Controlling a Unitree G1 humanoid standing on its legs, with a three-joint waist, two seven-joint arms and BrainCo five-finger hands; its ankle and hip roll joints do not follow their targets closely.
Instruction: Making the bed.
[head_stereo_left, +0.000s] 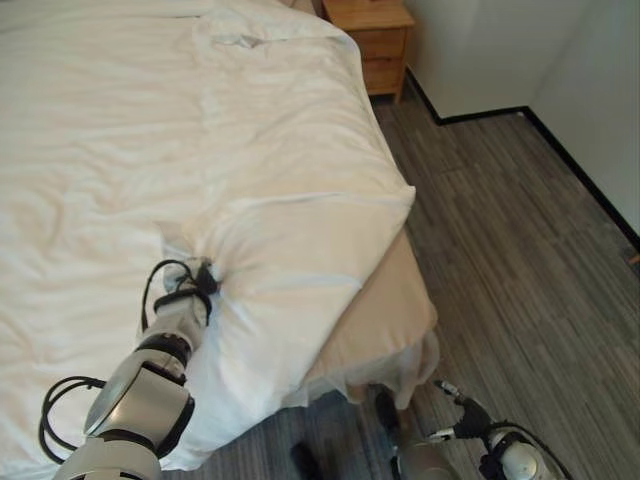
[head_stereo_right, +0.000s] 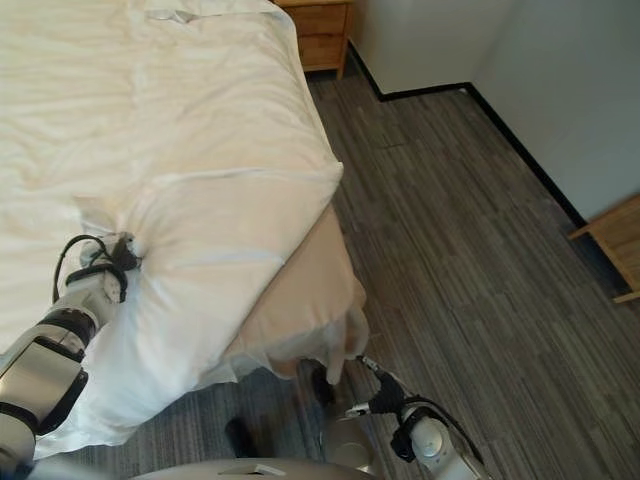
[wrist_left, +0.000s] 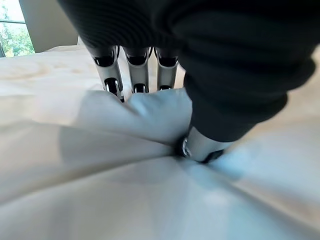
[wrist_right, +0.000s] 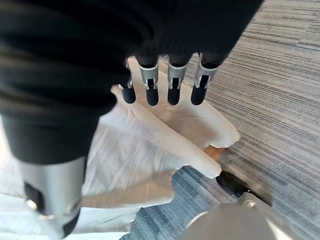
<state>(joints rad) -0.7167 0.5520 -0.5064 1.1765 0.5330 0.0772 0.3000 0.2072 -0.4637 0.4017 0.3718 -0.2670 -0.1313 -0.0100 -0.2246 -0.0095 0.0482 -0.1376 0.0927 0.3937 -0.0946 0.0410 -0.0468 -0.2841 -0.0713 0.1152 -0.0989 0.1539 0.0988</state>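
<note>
Your left hand (head_stereo_left: 196, 284) is pinched on a bunched fold of the duvet (head_stereo_left: 150, 150); in its wrist view the fingers (wrist_left: 114, 75) and thumb press into the cloth. The duvet covers the bed (head_stereo_left: 385, 310), its corner folded back near the foot, baring the beige mattress. Your right hand (wrist_right: 165, 80) hangs over the floor (head_stereo_left: 520, 250) with fingers relaxed, holding nothing. 1 nightstand (head_stereo_left: 375, 35) stands beside the bed.
</note>
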